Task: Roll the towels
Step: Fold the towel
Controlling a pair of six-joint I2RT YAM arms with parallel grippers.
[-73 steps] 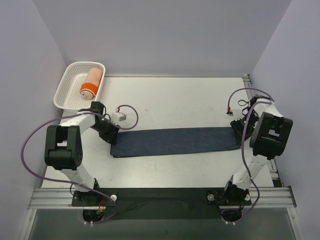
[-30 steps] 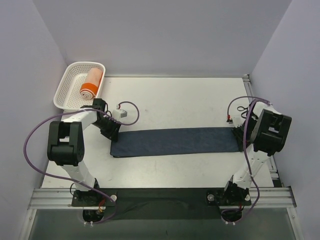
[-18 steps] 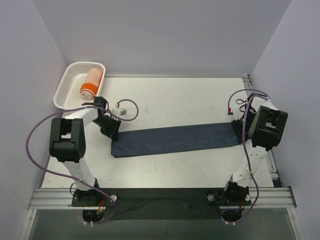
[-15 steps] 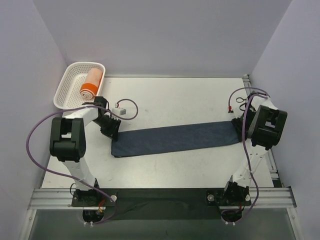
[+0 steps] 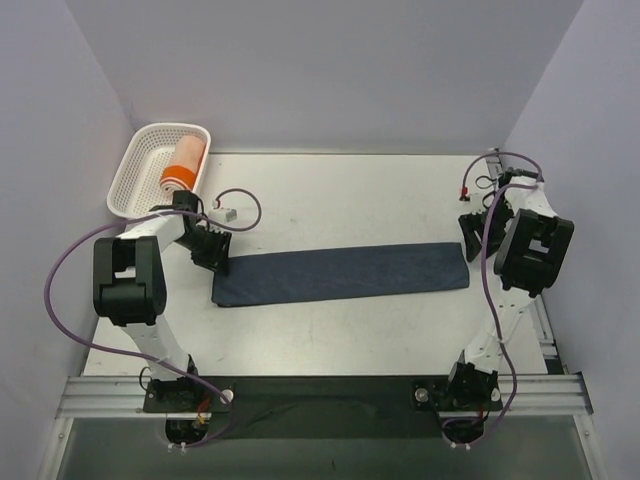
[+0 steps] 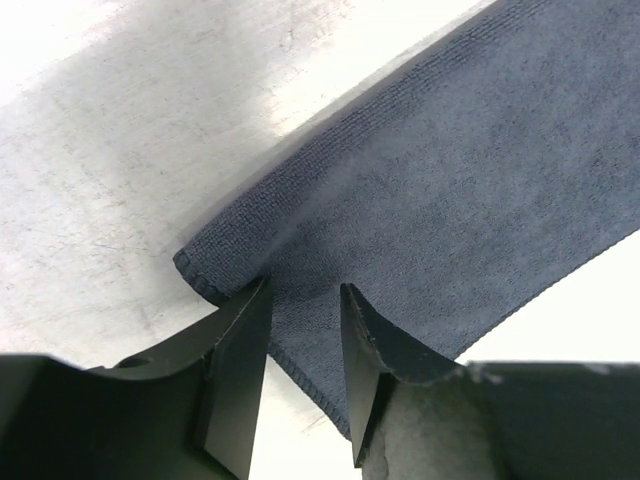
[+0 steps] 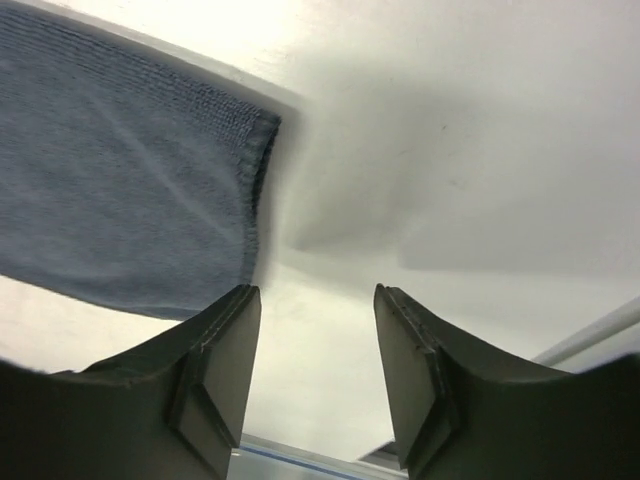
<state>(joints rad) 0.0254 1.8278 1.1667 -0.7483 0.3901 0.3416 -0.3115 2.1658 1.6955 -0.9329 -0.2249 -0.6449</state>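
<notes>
The navy towel (image 5: 340, 272) lies flat and stretched out across the middle of the table. My left gripper (image 5: 212, 256) is low over its left end. In the left wrist view its jaws (image 6: 305, 300) stand a little apart over the towel's corner (image 6: 450, 180), with the cloth lying flat under them, not pinched. My right gripper (image 5: 468, 232) is just off the towel's right end. In the right wrist view it (image 7: 315, 295) is open and empty, with the towel's end (image 7: 120, 200) to its left. The orange towel (image 5: 182, 165) lies rolled in the basket.
The white lattice basket (image 5: 125, 185) stands at the table's far left corner. A small white block (image 5: 230, 214) on the left arm's purple cable lies behind the towel. A metal rail (image 7: 600, 330) runs along the table's right edge, and walls close in on three sides.
The navy towel has shifted a little left and towards the back. The right gripper has let go of its right end and drawn back. The left gripper has moved slightly towards the back.
</notes>
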